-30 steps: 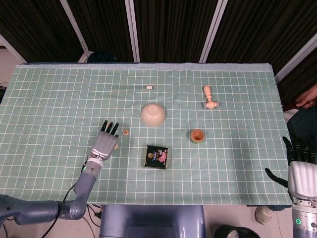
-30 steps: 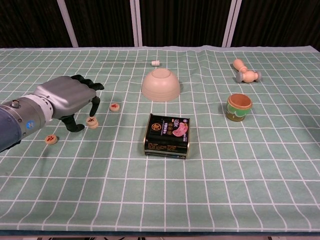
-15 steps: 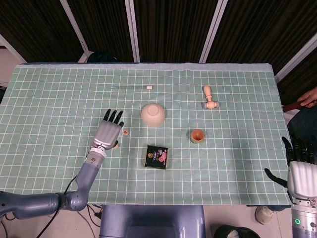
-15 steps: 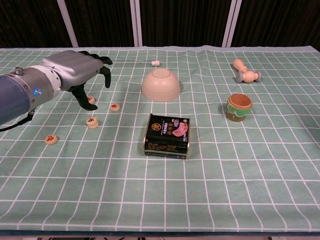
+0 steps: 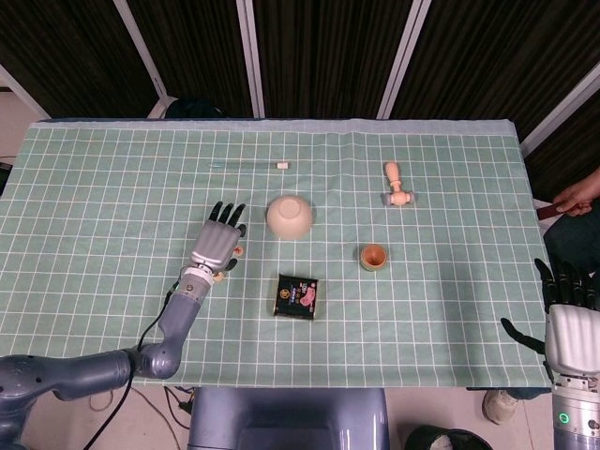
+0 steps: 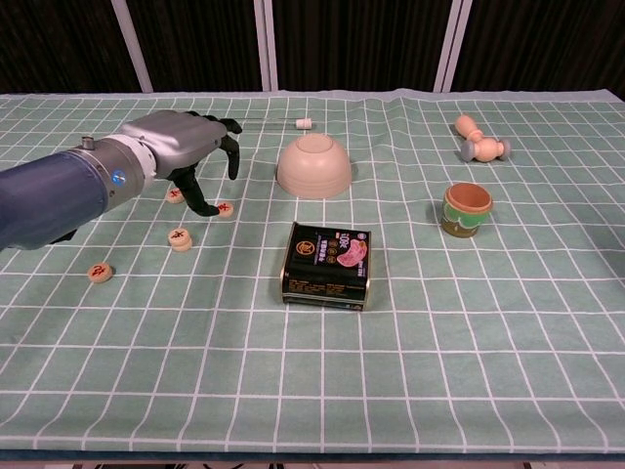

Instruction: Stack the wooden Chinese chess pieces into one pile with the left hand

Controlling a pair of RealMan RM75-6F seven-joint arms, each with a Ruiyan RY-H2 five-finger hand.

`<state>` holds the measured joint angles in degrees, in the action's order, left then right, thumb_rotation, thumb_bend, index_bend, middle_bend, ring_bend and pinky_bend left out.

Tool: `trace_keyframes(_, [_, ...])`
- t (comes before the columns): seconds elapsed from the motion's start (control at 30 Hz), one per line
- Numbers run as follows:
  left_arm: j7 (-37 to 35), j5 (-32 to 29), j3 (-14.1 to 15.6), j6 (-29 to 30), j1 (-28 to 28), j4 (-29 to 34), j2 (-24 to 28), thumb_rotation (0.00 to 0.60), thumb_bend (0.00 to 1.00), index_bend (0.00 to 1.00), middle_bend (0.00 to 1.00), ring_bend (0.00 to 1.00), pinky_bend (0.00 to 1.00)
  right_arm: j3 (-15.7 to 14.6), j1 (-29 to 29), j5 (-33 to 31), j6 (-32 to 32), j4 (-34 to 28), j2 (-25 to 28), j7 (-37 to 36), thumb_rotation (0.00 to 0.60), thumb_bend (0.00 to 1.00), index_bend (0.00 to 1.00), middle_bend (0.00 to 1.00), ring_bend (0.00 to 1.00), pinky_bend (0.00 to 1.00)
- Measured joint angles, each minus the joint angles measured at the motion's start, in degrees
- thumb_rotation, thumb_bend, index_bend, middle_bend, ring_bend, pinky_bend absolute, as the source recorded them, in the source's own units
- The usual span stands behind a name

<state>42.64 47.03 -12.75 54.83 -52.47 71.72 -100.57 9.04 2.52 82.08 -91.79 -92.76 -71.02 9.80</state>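
Several round wooden chess pieces lie flat, two of them stacked, on the green checked cloth. One piece (image 6: 226, 208) lies nearest the bowl, another (image 6: 175, 195) just left of it, the stacked two closer to me and one far left. My left hand (image 6: 184, 147) hovers over the first two with fingers spread downward and nothing in it. Its thumb tip reaches down right beside the piece nearest the bowl. In the head view the left hand (image 5: 217, 246) covers most pieces. My right hand (image 5: 569, 328) stays off the table's right edge, fingers apart and empty.
An upturned beige bowl (image 6: 313, 166) stands right of the left hand. A dark tin (image 6: 327, 264) lies in front of it. A green cup (image 6: 467, 209), a wooden toy (image 6: 479, 142) and a thin stick with a white tip (image 6: 303, 123) lie further off.
My left hand has risen from the stacked pieces and moved right and away from me, towards the bowl. The pieces lie where they were. The right hand has not moved.
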Motion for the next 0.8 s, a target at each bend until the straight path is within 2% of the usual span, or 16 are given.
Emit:
trace_keyframes(0.47, [-0.9,-2.1,0.0,-3.0,-2.1,-6.6,-4.5,0.600,0.25,0.43,0.00,0.00,0.00,0.3,-0.1,-0.6,0.0,-0.2,0.2,-0.5,0.600,0.23,0.10,0.01,0.00,0.00])
trace_keyframes(0.8, [-0.2,-2.3,0.5,-2.6,-2.0,-7.5,-4.5,0.600,0.27,0.47,0.00,0.00,0.00,0.4,-0.1,-0.6,-0.1,-0.1,0.1,-0.3,0.600,0.23,0.10,0.01,0.00,0.00])
